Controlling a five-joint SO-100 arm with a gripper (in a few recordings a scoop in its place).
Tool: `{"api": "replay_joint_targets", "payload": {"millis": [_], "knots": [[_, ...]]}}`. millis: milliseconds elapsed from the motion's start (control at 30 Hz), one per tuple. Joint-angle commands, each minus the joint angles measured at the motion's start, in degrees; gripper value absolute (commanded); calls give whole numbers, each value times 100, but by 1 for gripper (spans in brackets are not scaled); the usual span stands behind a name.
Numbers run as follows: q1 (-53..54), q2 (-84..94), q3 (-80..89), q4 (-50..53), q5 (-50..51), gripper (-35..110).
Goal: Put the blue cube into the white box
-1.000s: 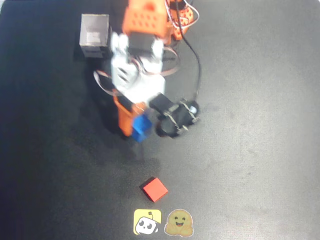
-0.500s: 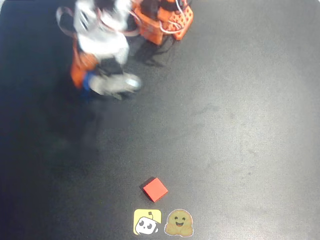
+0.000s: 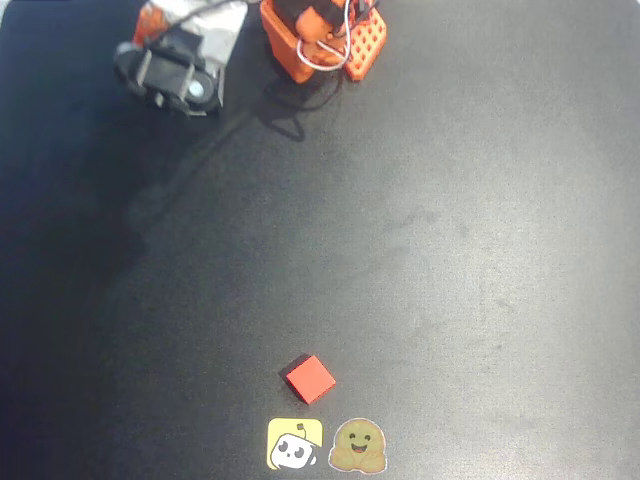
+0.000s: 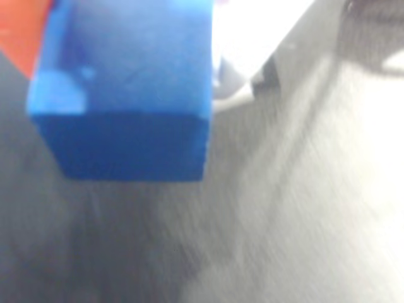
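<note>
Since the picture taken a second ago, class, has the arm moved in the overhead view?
Yes. Its wrist end has swung from mid-table up to the picture's top left, beside the orange base.

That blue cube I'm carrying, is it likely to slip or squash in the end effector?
The blue cube looks rigid: its edges stay straight in the wrist view, so it probably won't squash. Its matte, flat faces should grip fairly well, so slipping seems unlikely. Once set down, it should sit flat, not roll.
</note>
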Motion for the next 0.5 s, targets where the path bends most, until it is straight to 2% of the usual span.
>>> {"api": "replay_joint_targets", "payload": {"millis": [0, 267, 467], "knots": [[387, 290, 26, 149, 237, 0], [940, 1213, 747, 439, 896, 0], [958, 1881, 1503, 545, 1424, 0]]}}
